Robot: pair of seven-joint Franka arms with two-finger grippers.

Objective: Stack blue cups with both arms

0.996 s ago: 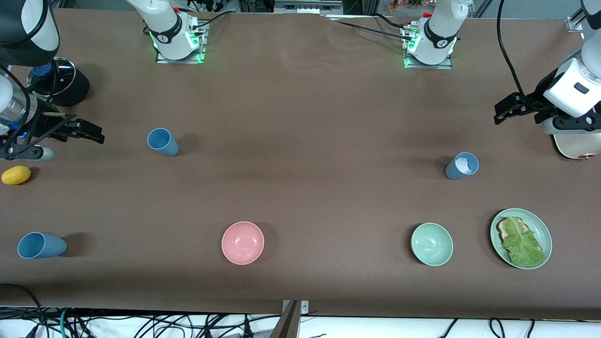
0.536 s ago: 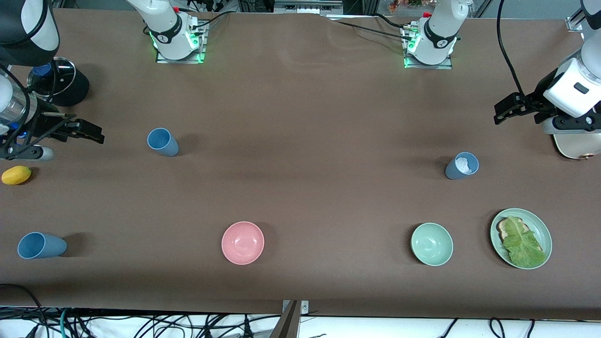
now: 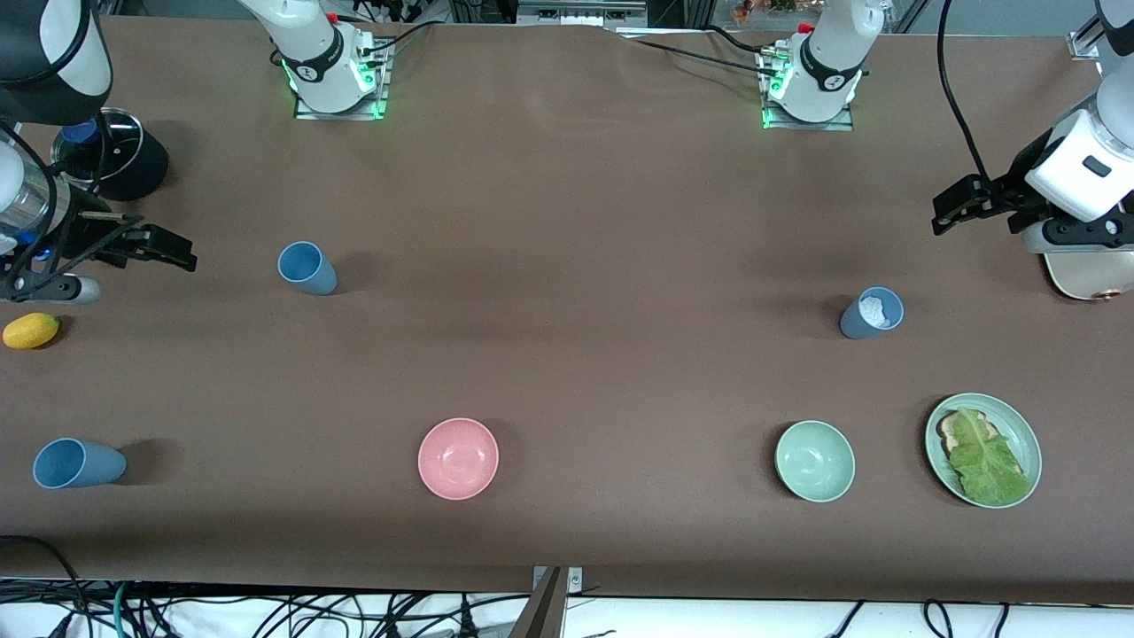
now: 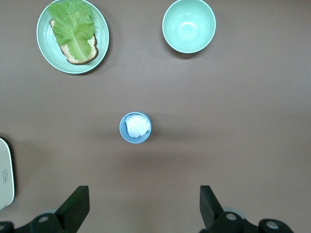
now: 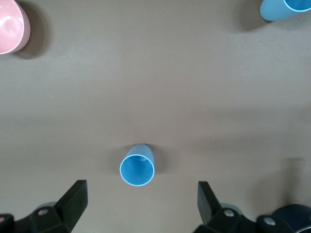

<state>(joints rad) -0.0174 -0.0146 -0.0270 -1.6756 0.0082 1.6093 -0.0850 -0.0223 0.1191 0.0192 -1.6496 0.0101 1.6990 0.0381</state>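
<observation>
A pink bowl [image 3: 458, 458] sits empty near the front camera's edge of the brown table [image 3: 567, 221]. Toward the left arm's end, in the same row, stand a mint-green bowl [image 3: 815, 461] and a green plate [image 3: 1026, 432] carrying toast under a lettuce leaf [image 3: 985, 459]. At the right arm's end lie a yellow lemon [image 3: 30, 330] and, farther from the camera, a black pot with a glass lid [image 3: 111, 158].

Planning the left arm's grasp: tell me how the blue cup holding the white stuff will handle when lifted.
The slate-blue cup stands upright, so it probably lifts steadily. Its tapered, smooth-looking wall may slip in a loose grip. It looks small and thin, likely light and easy to tip if nudged. The white wad inside sits loose and could shift or fall out if tilted.
</observation>
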